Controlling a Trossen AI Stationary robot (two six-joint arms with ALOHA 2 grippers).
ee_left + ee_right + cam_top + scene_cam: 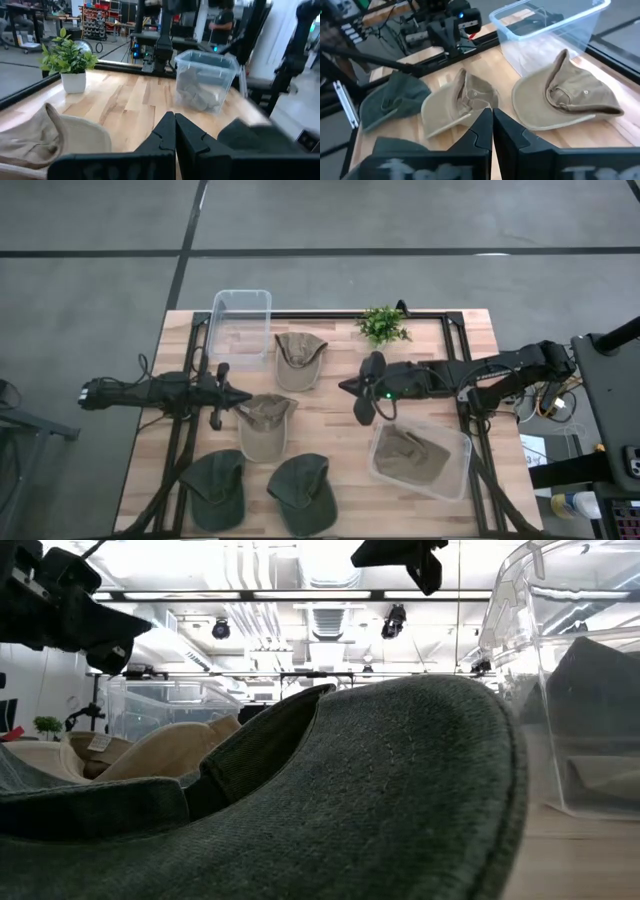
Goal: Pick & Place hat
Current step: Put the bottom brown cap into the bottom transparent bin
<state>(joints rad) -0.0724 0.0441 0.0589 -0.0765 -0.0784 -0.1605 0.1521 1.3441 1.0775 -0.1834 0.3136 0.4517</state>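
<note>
Nearest the front edge of the desk (pixel 330 435), two dark green caps are laid side by side: one to the left (pixel 215 488) and one to the right (pixel 302 492). Just beyond the right one, a clear bin (pixel 420 461) is seen with a khaki hat (pixel 410 455) lying inside it. Farther in, a tan cap (pixel 263 426) is spread on the wood, and the left claw (pixel 243 397) is held just at its left edge, fingers pressed together on nothing. The right claw (pixel 346 387) is poised over bare wood at mid-desk, likewise closed and empty, with the tan cap to its left and a second tan cap (pixel 298 359) just beyond it. At the far edge, an empty clear bin (pixel 240 329) and a small potted plant (pixel 383 325) are placed.
</note>
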